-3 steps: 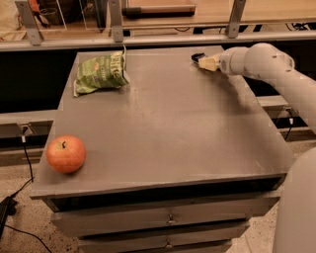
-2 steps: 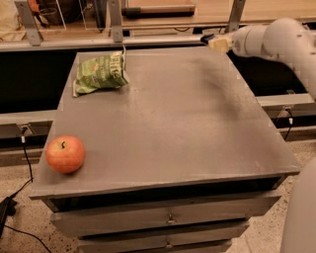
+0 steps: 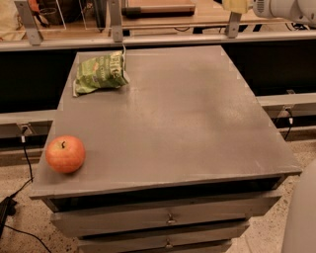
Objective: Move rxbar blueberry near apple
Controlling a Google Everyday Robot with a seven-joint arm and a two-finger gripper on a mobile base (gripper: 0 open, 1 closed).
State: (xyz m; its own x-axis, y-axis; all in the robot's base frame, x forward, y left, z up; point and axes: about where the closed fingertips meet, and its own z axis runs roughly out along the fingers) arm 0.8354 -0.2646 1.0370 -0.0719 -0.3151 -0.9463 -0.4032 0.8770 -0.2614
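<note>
The red-orange apple (image 3: 65, 154) stands at the front left corner of the grey table (image 3: 192, 123). My gripper (image 3: 235, 5) is raised high above the table's back right corner, at the top edge of the view, with the white arm (image 3: 279, 8) reaching in from the right. The rxbar blueberry is held in my gripper.
A green chip bag (image 3: 100, 72) lies at the back left of the table. A rail with metal posts (image 3: 116, 22) runs behind the table. Drawers (image 3: 168, 217) sit under the front edge. Part of my white body (image 3: 301, 217) is at the lower right.
My gripper has risen from the table's back right surface up and away to the top edge of the view. The apple and chip bag have not moved.
</note>
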